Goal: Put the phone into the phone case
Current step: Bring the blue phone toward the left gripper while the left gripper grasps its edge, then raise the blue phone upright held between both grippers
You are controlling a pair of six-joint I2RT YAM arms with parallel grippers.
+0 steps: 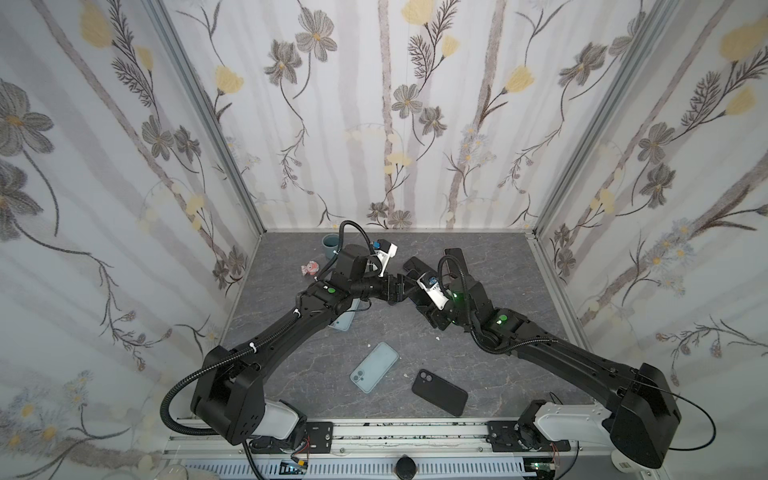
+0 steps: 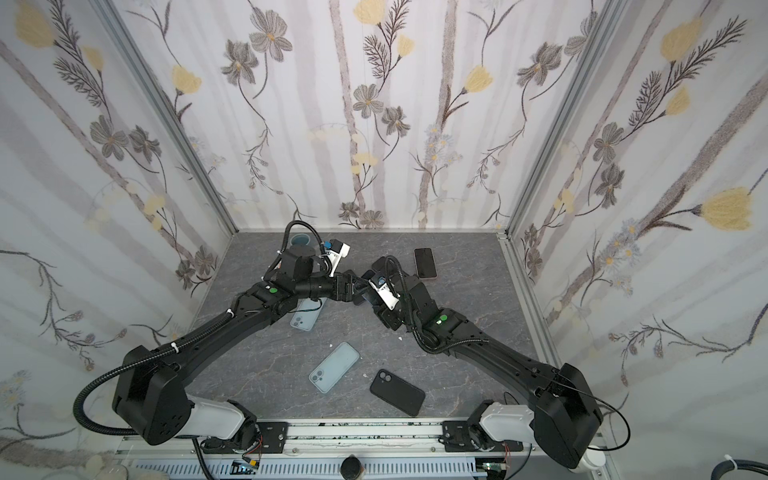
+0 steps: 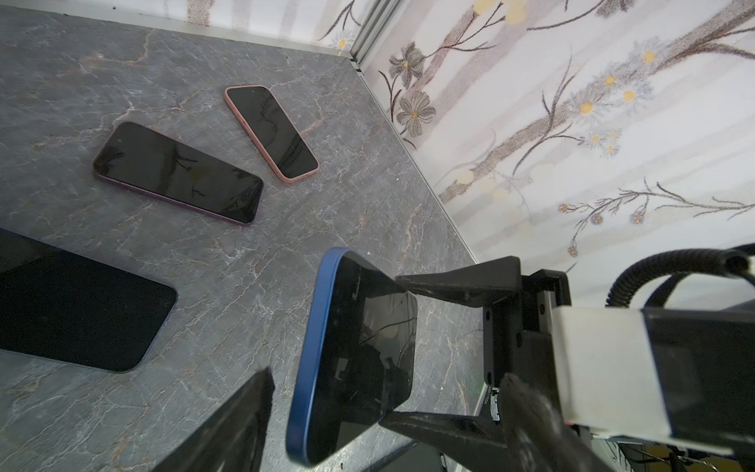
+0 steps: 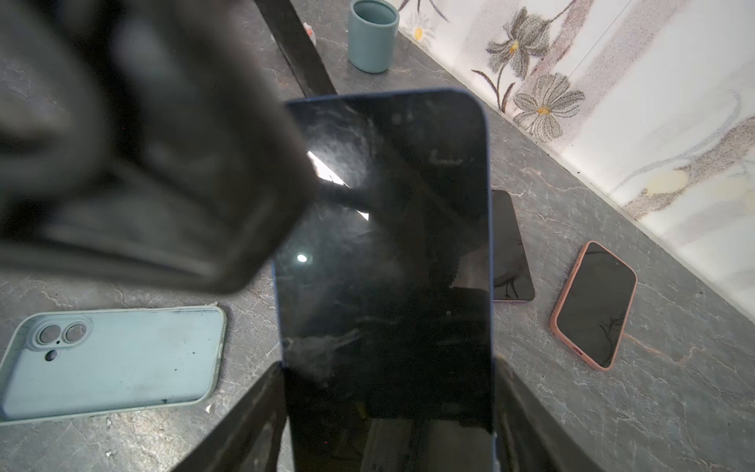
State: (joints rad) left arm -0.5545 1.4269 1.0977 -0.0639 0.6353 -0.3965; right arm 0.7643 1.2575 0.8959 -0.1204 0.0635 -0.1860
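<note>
In both top views the left arm (image 1: 286, 328) and right arm (image 1: 544, 353) reach forward, angling inward to meet beyond the black case (image 1: 439, 392). Left wrist view: left gripper (image 3: 386, 380) gapes around the blue phone (image 3: 351, 359). Right wrist view: right gripper (image 4: 388, 363) clamps its long edges.

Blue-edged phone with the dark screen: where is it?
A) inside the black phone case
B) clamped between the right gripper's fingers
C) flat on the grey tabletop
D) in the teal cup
B: the right wrist view shows the right gripper clamping the blue-edged phone by its long edges.
</note>
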